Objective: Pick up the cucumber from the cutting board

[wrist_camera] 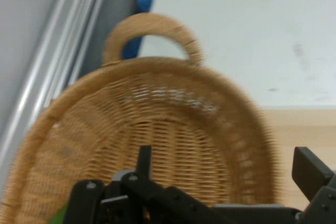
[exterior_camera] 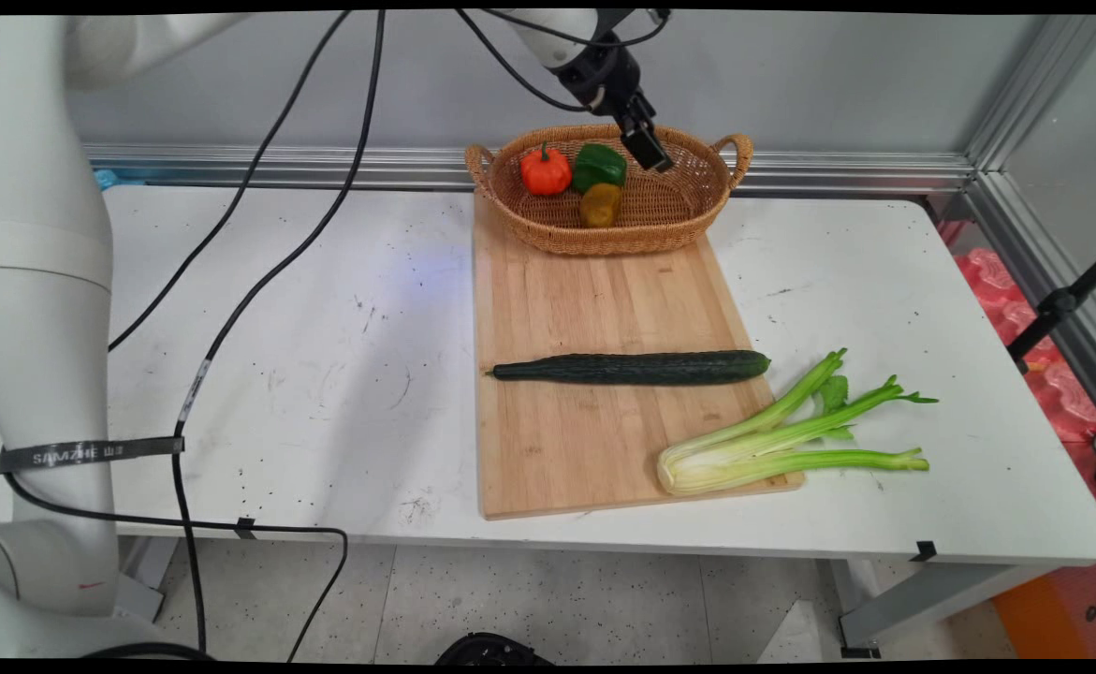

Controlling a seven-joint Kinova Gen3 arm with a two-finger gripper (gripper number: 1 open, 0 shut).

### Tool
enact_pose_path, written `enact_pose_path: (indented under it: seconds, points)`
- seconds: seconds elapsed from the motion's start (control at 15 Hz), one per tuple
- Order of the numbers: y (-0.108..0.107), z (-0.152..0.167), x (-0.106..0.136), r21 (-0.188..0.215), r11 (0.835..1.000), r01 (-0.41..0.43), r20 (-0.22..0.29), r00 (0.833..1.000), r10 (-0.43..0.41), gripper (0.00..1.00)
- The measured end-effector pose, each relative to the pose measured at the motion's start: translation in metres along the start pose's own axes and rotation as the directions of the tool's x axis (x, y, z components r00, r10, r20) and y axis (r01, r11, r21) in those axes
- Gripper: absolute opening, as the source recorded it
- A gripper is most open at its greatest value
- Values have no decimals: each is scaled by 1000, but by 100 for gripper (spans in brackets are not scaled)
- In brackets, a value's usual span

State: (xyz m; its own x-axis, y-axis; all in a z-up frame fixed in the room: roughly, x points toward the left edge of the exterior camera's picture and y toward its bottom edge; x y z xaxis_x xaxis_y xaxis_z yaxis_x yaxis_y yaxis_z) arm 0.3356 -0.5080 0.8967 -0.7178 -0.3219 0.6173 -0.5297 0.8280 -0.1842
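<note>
A white desk [exterior_camera: 342, 374] carries a wooden cutting board [exterior_camera: 604, 300] with a wicker basket [exterior_camera: 688, 211] at its far end. The end effector [exterior_camera: 649, 148] hangs over the basket's right half, seemingly empty, fingers parted. Three peppers, orange [exterior_camera: 546, 171], green [exterior_camera: 599, 166] and yellow [exterior_camera: 601, 204], lie inside. A cucumber [exterior_camera: 632, 367] crosses the board; celery [exterior_camera: 781, 440] rests at its near right corner.

Tan woven basket [exterior_camera: 688, 220] holds an orange pepper [exterior_camera: 546, 171], a green pepper [exterior_camera: 599, 165] and a yellow-brown pepper [exterior_camera: 601, 204]. The board [exterior_camera: 594, 300] is pale striped wood; on it a dark green cucumber [exterior_camera: 632, 367]. At 4 o'clock, celery [exterior_camera: 772, 440] runs cream to light green. The desk [exterior_camera: 323, 356] is white, black-flecked. Black gripper [exterior_camera: 649, 150].
</note>
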Motion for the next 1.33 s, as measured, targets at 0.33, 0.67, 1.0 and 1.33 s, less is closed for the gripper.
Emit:
enact_pose_path:
  seconds: [0.33,0.67,1.0,1.33]
  points:
    - [58,-30,8,-81,997,-11,30,999,13,100]
    - [112,-50,-3,-141,989,-40,78,996,51,100]
    - [151,-58,-21,-171,983,-61,119,989,82,100]
    - [180,-47,-45,-182,981,-64,145,985,91,100]
